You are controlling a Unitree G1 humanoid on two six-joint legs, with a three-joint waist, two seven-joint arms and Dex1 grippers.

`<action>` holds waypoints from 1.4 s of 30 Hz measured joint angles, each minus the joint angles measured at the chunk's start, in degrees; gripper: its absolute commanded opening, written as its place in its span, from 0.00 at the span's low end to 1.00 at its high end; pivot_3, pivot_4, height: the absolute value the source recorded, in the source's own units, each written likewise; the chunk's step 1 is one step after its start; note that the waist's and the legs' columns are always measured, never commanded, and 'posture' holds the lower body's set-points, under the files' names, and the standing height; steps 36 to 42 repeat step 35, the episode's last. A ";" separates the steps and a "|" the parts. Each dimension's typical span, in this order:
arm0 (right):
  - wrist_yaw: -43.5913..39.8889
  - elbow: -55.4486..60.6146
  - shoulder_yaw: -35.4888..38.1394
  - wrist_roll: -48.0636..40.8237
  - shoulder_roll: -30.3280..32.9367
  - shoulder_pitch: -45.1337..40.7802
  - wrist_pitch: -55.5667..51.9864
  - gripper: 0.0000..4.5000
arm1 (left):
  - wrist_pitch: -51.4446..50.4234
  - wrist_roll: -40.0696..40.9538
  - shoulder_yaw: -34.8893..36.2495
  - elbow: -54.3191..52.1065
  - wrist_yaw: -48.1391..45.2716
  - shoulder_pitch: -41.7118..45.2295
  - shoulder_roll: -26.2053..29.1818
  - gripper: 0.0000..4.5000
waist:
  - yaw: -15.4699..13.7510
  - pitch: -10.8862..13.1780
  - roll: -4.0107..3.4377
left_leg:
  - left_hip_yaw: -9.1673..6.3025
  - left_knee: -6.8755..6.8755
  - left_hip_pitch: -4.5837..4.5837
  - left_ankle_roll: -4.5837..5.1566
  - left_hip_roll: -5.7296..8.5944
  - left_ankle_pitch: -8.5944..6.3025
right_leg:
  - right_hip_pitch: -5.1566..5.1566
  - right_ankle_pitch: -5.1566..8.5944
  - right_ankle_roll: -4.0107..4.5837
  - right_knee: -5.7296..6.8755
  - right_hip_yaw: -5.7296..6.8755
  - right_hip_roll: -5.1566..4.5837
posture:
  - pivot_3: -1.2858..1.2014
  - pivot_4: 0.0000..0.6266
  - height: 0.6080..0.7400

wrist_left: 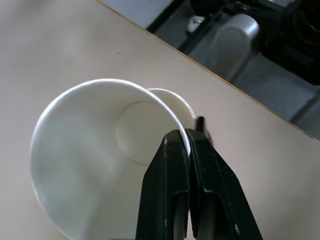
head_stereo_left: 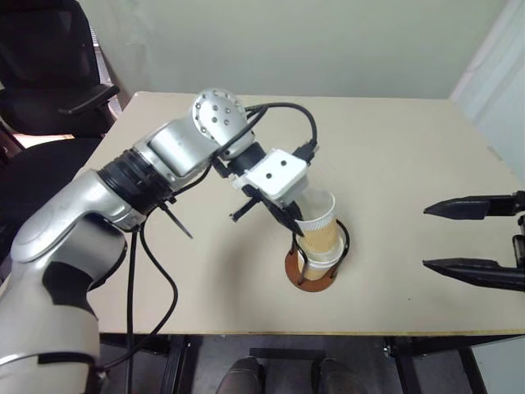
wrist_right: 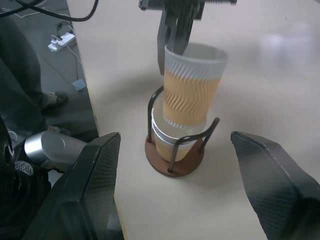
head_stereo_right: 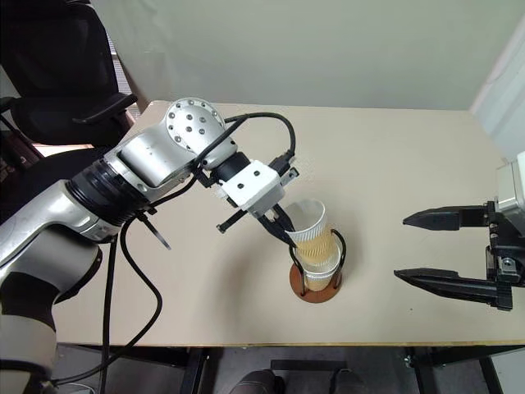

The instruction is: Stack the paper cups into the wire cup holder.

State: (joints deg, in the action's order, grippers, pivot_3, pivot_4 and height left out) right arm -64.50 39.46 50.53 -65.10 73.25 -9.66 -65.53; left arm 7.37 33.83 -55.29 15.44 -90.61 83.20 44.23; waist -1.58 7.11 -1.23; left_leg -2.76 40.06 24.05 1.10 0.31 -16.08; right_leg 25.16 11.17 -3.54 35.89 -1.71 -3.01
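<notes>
The wire cup holder (head_stereo_right: 317,290), a reddish-brown disc with black wire loops, stands on the table near its front edge. One paper cup (wrist_right: 167,141) sits inside it. My left gripper (head_stereo_left: 298,229) is shut on the rim of a second paper cup (head_stereo_left: 321,229), pinching the wall between its fingers (wrist_left: 172,170). This cup leans slightly, and its bottom rests in the mouth of the cup in the holder. My right gripper (head_stereo_left: 426,237) hangs open to the right of the holder, empty and apart from it.
The tan table (head_stereo_left: 394,148) is bare behind and to the right of the holder. A black office chair (head_stereo_right: 57,90) stands off the table's back left corner. Cables (head_stereo_left: 143,271) hang from my left arm over the front edge.
</notes>
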 measured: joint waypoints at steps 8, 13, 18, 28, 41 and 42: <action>-0.05 -0.21 0.00 0.00 0.26 0.82 1.10 0.81 | 1.43 -2.29 -0.85 2.18 0.00 -0.12 -1.38 0.37 | -0.01 0.00 0.00 | 0.01 0.00 0.00 0.00 -0.01 0.00 | 0.00 0.00 0.00 0.00 0.00 0.00 | 0.52 0.24 1.00; -0.05 -0.09 0.09 -0.03 0.26 2.12 1.13 0.81 | 1.42 -2.24 -0.49 3.49 -0.01 -0.10 -1.83 0.77 | -0.03 0.00 0.00 | 0.01 0.00 0.01 0.00 0.00 0.00 | -0.01 0.00 0.00 -0.01 0.00 0.00 | 0.52 0.24 1.00; -0.02 0.20 0.25 -0.05 0.24 2.96 1.28 0.81 | 1.20 -2.29 2.43 5.06 -0.02 -0.09 -3.04 0.99 | -0.04 0.00 0.00 | 0.03 0.01 0.00 0.00 0.00 0.00 | -0.01 0.00 0.00 0.00 0.00 0.00 | 0.52 0.24 1.00; 0.95 -0.96 -2.95 -0.03 0.28 2.04 4.22 0.81 | -5.65 -6.73 21.43 20.27 2.31 1.28 -4.43 0.99 | 0.22 0.00 0.00 | 0.03 -0.01 -0.02 -0.03 -0.02 0.02 | 0.04 0.00 0.00 0.05 -0.01 0.02 | 0.52 0.24 1.00; -0.42 -3.73 -9.39 1.39 0.60 0.57 8.34 0.81 | -9.72 -14.70 34.51 24.62 8.74 -4.80 3.47 0.99 | 0.63 -0.06 -0.13 | 0.09 -0.04 -0.04 0.00 0.05 -0.01 | 0.08 0.11 -0.10 -0.01 -0.11 0.10 | 0.52 0.24 1.00; -0.42 -3.73 -9.39 1.39 0.60 0.57 8.34 0.81 | -9.72 -14.70 34.51 24.62 8.74 -4.80 3.47 0.99 | 0.63 -0.06 -0.13 | 0.09 -0.04 -0.04 0.00 0.05 -0.01 | 0.08 0.11 -0.10 -0.01 -0.11 0.10 | 0.52 0.24 1.00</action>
